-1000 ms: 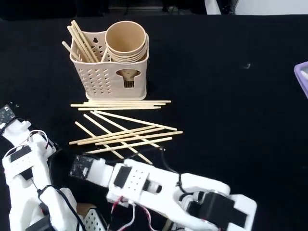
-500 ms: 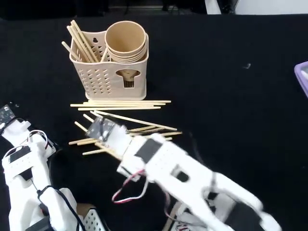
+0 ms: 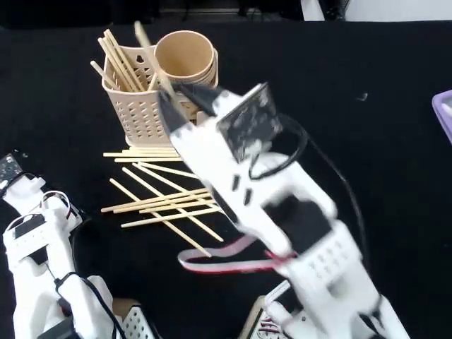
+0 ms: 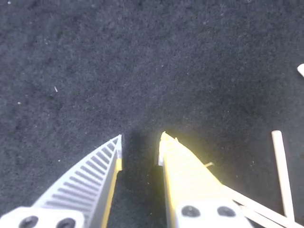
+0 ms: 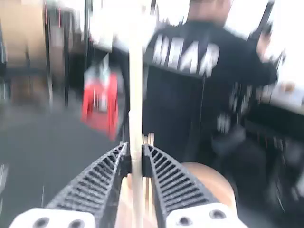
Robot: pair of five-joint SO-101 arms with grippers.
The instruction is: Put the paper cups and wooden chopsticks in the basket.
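The right gripper (image 5: 135, 151) was clamped on one pale wooden chopstick (image 5: 136, 95) by the cream perforated plastic basket (image 3: 138, 113); gripped low, the stick could have pivoted and caught the rim, while the left gripper (image 4: 139, 142) sat part-open, empty

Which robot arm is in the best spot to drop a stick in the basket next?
Right. The right gripper is shut on a chopstick, up by the basket. The left gripper sits open and empty low over the table.

I see black cloth-covered table (image 3: 367, 176). Beige perforated plastic basket (image 3: 138, 113) stands on it, back left. Neat row of pale wooden chopsticks (image 3: 138, 154) lies just before basket. Nearer me, crossed scatter of chopsticks (image 3: 162, 201). Purple object (image 3: 443, 109) at right edge.
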